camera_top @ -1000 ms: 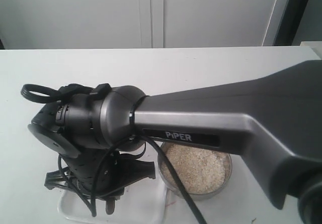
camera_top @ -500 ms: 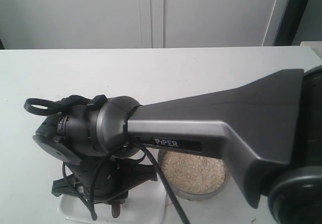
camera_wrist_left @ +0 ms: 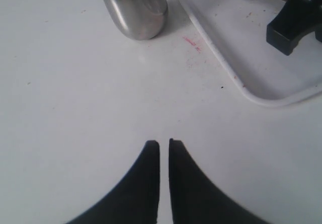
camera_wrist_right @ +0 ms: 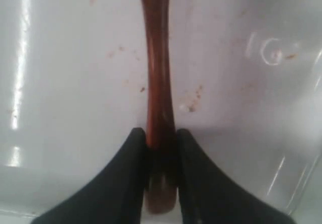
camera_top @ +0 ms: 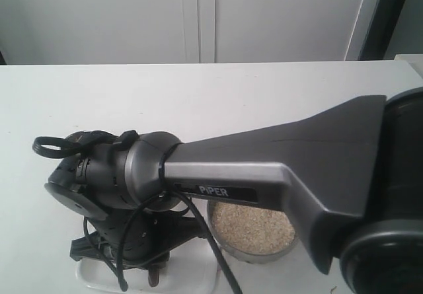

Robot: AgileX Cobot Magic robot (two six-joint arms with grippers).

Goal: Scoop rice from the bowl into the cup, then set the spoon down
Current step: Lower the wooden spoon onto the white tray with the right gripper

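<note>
With our right claw (camera_wrist_right: 161, 132) clamped on the spoon (camera_wrist_right: 157, 58) handle low over the white tray (camera_wrist_right: 65, 83) beside the bowl (camera_top: 254, 257) of rice (camera_top: 254, 222), and our left claw (camera_wrist_left: 164, 143) pressed together, empty, above the table (camera_wrist_left: 75, 108) near the cup (camera_wrist_left: 136, 7), we judge the set-down is in hand, so next we let go and lift clear.

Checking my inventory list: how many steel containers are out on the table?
2. The bowl of rice sits right of the white tray in the exterior view; the cup stands beside that tray, seen only in the left wrist view. The arm may hide others.
</note>
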